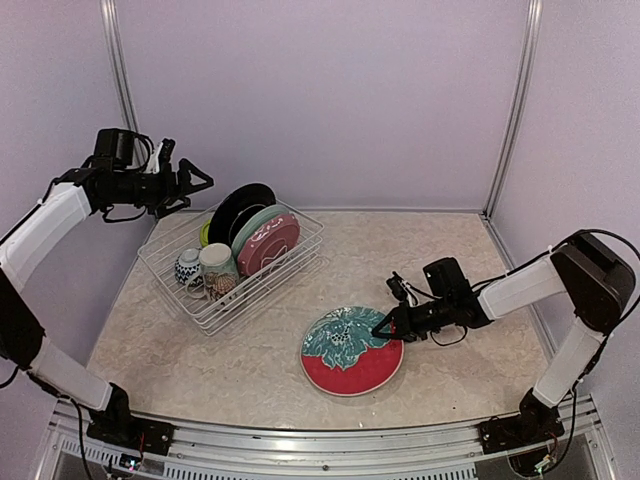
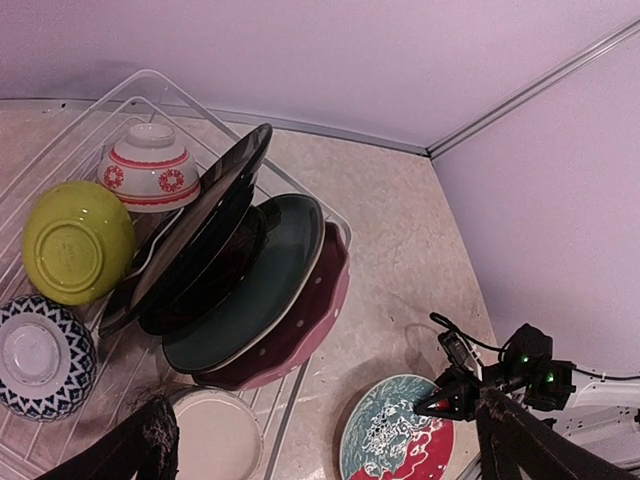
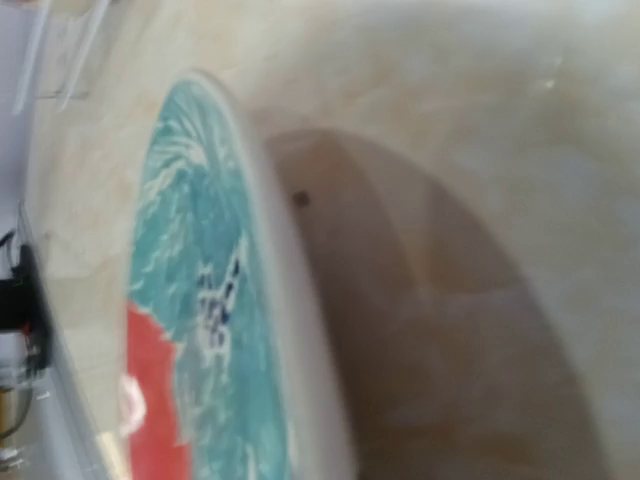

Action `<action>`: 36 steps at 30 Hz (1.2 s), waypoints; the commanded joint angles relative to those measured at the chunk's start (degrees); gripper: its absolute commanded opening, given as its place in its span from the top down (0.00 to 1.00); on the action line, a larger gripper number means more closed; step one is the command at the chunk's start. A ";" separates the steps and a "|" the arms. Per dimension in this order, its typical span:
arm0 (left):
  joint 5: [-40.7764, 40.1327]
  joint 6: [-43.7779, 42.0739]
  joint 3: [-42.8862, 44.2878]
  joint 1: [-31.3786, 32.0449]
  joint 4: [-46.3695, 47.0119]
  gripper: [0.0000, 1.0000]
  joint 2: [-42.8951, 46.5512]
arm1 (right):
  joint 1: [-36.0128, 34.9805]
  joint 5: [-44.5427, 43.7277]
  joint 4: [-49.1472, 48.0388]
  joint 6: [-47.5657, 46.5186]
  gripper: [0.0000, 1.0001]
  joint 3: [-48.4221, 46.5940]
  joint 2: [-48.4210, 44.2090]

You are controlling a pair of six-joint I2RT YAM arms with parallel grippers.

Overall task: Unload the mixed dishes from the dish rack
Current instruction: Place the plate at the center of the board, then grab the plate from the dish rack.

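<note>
We count 1 piece out of the dish rack [image 1: 265, 290]: the red floral plate [image 1: 352, 350] lies on the worktop [image 1: 200, 370]. Left inside are upright plates [image 1: 262, 235], 3 bowls [image 2: 77, 240] and the mug [image 1: 217, 265]. Our left hand [image 1: 200, 190] hovers wide and empty. Our right hand [image 1: 383, 327] is at the floral plate's rim, but we cannot tell its grip.

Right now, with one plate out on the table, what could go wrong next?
The right hand sits at the rim of the red floral plate; pulling away could drag or flip it. The left hand hangs open above the dish rack, where the plates lean on each other; lifting one might topple the rest.
</note>
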State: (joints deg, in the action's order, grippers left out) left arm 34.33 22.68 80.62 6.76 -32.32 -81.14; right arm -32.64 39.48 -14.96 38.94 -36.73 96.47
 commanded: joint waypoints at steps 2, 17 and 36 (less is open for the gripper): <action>-2.12 -1.29 -0.38 -0.11 0.72 0.01 -0.06 | -0.73 -11.76 6.85 0.21 0.76 -1.56 -2.13; -2.14 -9.83 11.69 1.46 -5.80 0.09 -13.64 | -2.42 -29.31 26.62 -9.34 0.19 -5.55 -13.21; -5.21 -19.95 37.96 6.15 -15.94 0.35 -38.35 | -2.41 -34.99 29.71 -15.16 0.13 -3.51 -30.62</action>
State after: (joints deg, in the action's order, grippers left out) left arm 27.81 5.41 115.57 12.05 -45.41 -115.50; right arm -34.50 6.00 14.31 25.02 -40.73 70.00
